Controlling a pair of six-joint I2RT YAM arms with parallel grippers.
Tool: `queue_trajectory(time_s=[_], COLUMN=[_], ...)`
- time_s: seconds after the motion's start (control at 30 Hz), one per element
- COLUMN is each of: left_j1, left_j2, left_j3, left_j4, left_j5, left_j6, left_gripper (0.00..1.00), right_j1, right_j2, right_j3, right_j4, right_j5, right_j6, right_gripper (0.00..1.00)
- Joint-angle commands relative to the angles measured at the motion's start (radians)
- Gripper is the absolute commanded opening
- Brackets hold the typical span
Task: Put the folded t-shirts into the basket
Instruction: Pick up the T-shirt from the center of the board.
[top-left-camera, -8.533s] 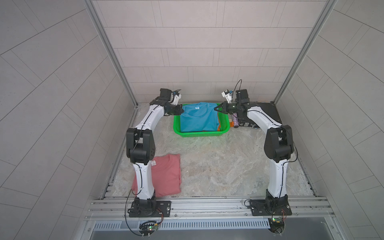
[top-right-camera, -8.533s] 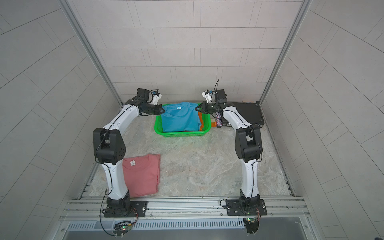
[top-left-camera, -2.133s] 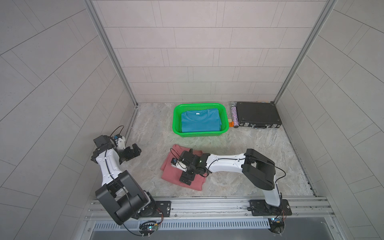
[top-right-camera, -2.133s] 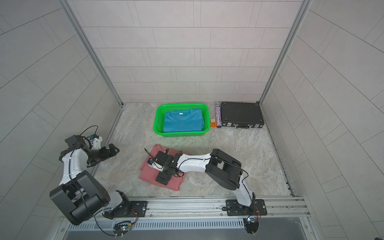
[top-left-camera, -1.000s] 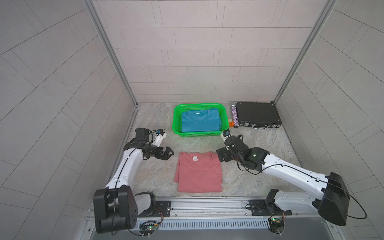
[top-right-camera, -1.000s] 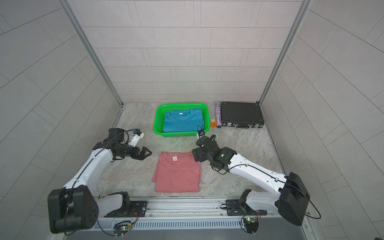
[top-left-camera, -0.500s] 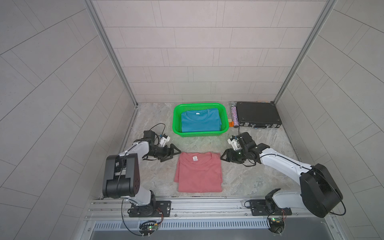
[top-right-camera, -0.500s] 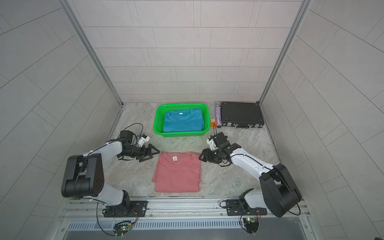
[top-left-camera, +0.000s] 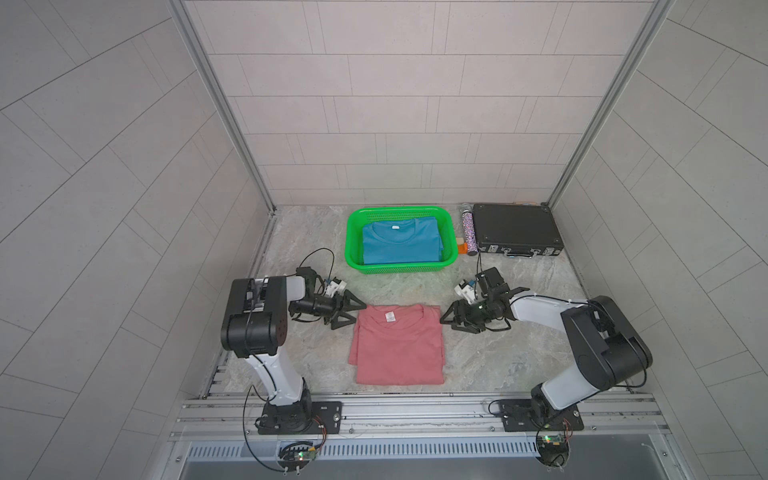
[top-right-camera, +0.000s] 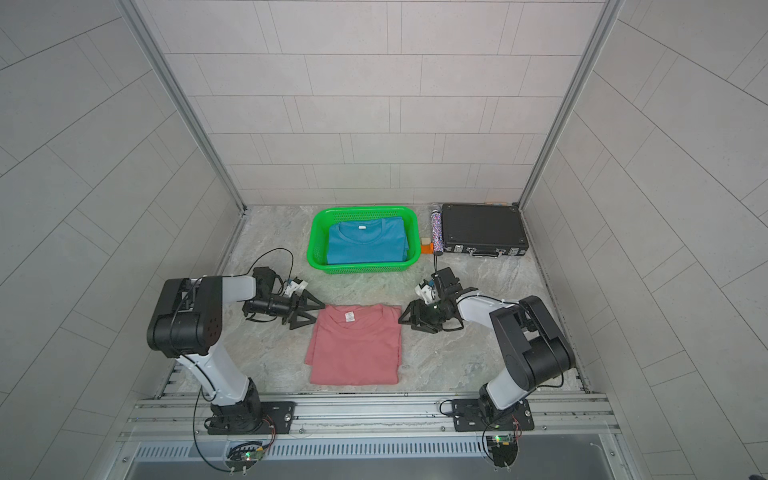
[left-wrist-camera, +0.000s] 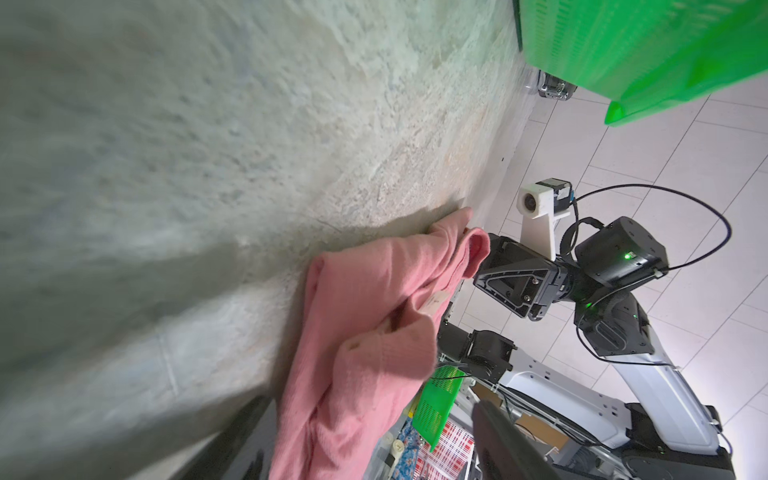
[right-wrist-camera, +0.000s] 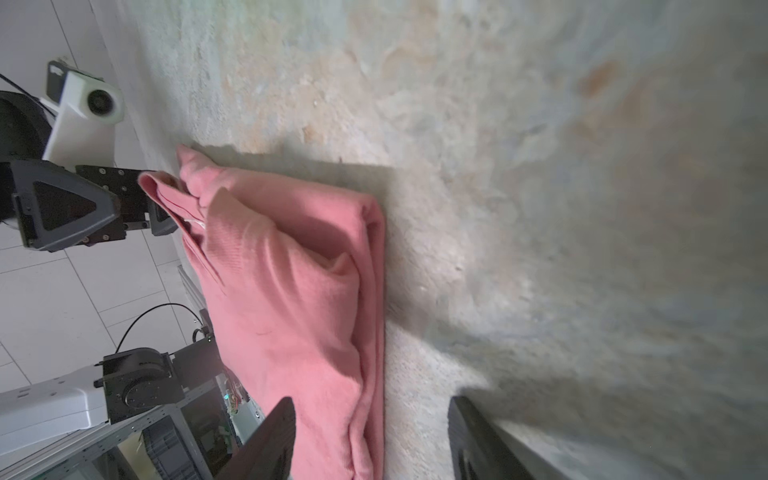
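Note:
A dusty pink folded t-shirt (top-left-camera: 397, 345) (top-right-camera: 353, 345) lies flat on the table near the front. My left gripper (top-left-camera: 359, 315) (top-right-camera: 319, 314) is low at its far left corner, open, and the left wrist view shows the shirt's corner between its fingers (left-wrist-camera: 365, 411). My right gripper (top-left-camera: 446, 324) (top-right-camera: 404, 324) is at the far right corner, open, straddling the shirt's edge (right-wrist-camera: 370, 401) with bare table inside the gap too. Behind stands the green basket (top-left-camera: 399, 269) (top-right-camera: 361, 268), holding a sky blue folded t-shirt (top-left-camera: 399, 245) (top-right-camera: 365, 245).
A black flat case (top-left-camera: 515, 228) lies right of the basket. Between the two are a glittery tube (top-left-camera: 468, 230) and a small orange block (top-left-camera: 460, 248). Tiled walls close in on three sides, and a metal rail (top-left-camera: 415, 409) runs along the front.
Both grippers have come down and inward to the pink shirt's far corners. Their jaws have narrowed somewhat. The shirt itself lies where it was.

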Motion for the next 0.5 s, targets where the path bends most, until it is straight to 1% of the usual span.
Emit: queue_trajectory(time_s=[0.0,0.13,0.27,0.33,0.43,0.47], left_j1=[-0.013,-0.05,-0.079,-0.079,-0.079,-0.079], left_j2=[0.032,0.043,0.063,0.066,0.073,0.076], left_j3=[-0.002,0.001,0.025,0.029,0.034,0.036], left_j4=[-0.004,-0.01,-0.038,-0.042,-0.042,-0.042], left_j5=[-0.07,-0.07,-0.079,-0.085,-0.068,-0.061], left_j6=[0.004,0.012,0.031,0.031,0.035,0.037], left_gripper=[0.73,0.69,0.53,0.49,0.37,0.35], right_j1=[-0.003,-0.002,-0.003,-0.003,-0.003,-0.002], right_j2=[0.068,0.13,0.161,0.167,0.186,0.197], right_j3=[0.01,0.017,0.017,0.018,0.021,0.023], right_j4=[0.04,0.066,0.09,0.1,0.128,0.141], right_j5=[-0.008,-0.04,-0.063,-0.064,-0.08,-0.089], right_j6=[-0.027,-0.034,-0.044,-0.049,-0.06,-0.063], right_gripper=[0.62,0.61,0.58,0.57,0.54,0.52])
